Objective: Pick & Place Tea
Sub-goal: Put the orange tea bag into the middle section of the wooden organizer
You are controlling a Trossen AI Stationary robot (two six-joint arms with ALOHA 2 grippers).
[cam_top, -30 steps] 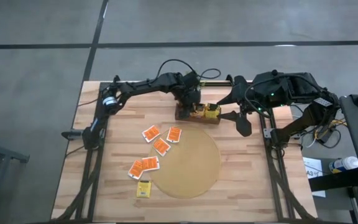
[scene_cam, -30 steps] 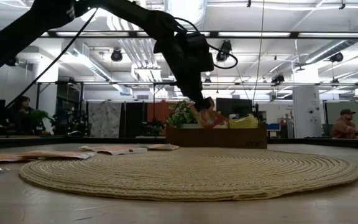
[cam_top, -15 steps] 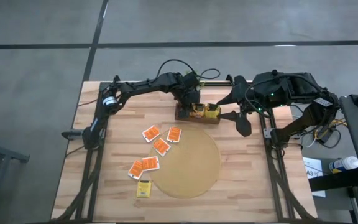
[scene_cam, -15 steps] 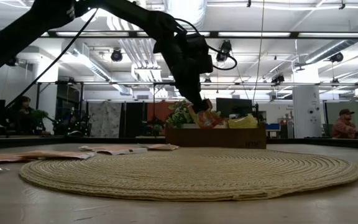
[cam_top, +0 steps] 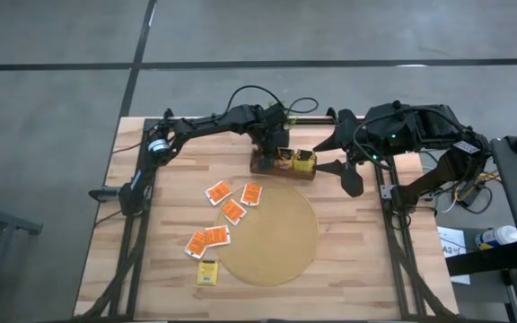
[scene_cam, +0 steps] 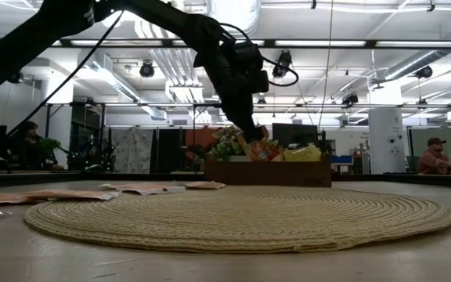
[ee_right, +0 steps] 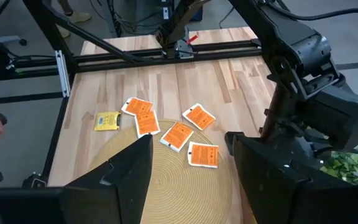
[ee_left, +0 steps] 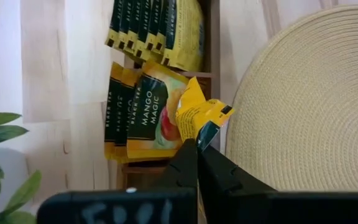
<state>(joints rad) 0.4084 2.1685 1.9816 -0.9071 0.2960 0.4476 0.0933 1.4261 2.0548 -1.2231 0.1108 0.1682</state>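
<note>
Here, a yellow tea packet (ee_left: 199,116) is pinched, crumpled, between the pressed-together fingers (ee_left: 185,163) of the left gripper (cam_top: 278,154), just above a small wooden box (cam_top: 285,167) at the far edge of the round woven mat (cam_top: 272,235); in the box more packets stand upright in rows, one row of yellow-and-dark ones (ee_left: 160,30) in one compartment and, in the next, a row fronted by a packet reading "MANGO MAGIC" (ee_left: 152,112) (the pinched packet overlaps its corner); in the low view the held packet (scene_cam: 261,149) hangs at the fingertips just over the box rim, with green leaves of a plant (scene_cam: 227,143) behind it; on the wooden worktop (cam_top: 170,206), five orange-red packets lie flat beside the mat's left edge, three in a cluster (cam_top: 233,198) and two side by side (cam_top: 207,240) nearer the front, and a single yellow packet (cam_top: 206,272) lies nearest the front edge; the right gripper (cam_top: 348,170) waits at the box's right, its fingers (ee_right: 129,167) spread wide and holding nothing; a person (scene_cam: 437,156) sits in the room beyond.
</note>
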